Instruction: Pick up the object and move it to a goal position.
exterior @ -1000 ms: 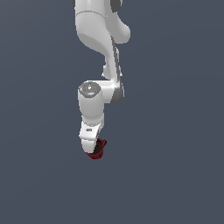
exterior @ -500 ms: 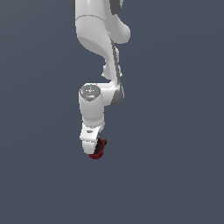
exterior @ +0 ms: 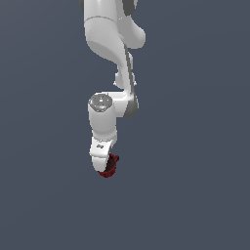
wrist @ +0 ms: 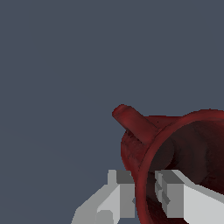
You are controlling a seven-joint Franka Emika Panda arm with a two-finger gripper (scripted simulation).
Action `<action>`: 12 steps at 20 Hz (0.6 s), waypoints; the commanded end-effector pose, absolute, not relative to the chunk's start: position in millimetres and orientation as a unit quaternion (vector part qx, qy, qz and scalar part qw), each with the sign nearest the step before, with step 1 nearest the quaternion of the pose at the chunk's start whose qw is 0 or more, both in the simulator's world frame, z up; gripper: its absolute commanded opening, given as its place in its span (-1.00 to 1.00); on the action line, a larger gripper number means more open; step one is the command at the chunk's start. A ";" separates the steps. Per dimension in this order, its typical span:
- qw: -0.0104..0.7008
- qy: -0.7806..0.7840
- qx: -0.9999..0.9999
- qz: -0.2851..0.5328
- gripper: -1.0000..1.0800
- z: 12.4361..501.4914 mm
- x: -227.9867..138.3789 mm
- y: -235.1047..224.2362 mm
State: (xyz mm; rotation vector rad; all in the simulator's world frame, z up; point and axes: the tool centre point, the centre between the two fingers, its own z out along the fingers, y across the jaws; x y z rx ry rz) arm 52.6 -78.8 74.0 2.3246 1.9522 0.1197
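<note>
One small dark red mug (wrist: 175,153) with a dark inside and a stubby side handle sits pinched in the white two-fingered gripper (wrist: 144,194), one finger (wrist: 120,192) outside the wall, the other inside the rim. Pick-up looks done; the carry to the goal remains, and no goal marker shows. The white arm (exterior: 110,58) hangs steeply downward, mug at its tip, wrist bent.

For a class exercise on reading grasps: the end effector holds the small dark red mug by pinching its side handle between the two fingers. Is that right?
Not quite. The end effector does hold the small dark red mug, but it pinches the mug's rim wall, one finger outside and one inside. The side handle sticks out free, clear of the fingers. The wrist view shows this.
</note>
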 end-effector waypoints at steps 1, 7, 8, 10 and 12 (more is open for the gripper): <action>0.052 0.642 0.764 0.040 -1.00 75.1 49.7 -77.7; 0.052 0.642 0.764 0.039 -1.00 78.5 33.5 -73.1; 0.052 0.642 0.764 0.039 -1.00 79.4 29.7 -71.9; 0.052 0.642 0.764 0.039 -1.00 81.4 21.0 -69.3; 0.052 0.642 0.764 0.039 -1.00 83.5 10.9 -66.5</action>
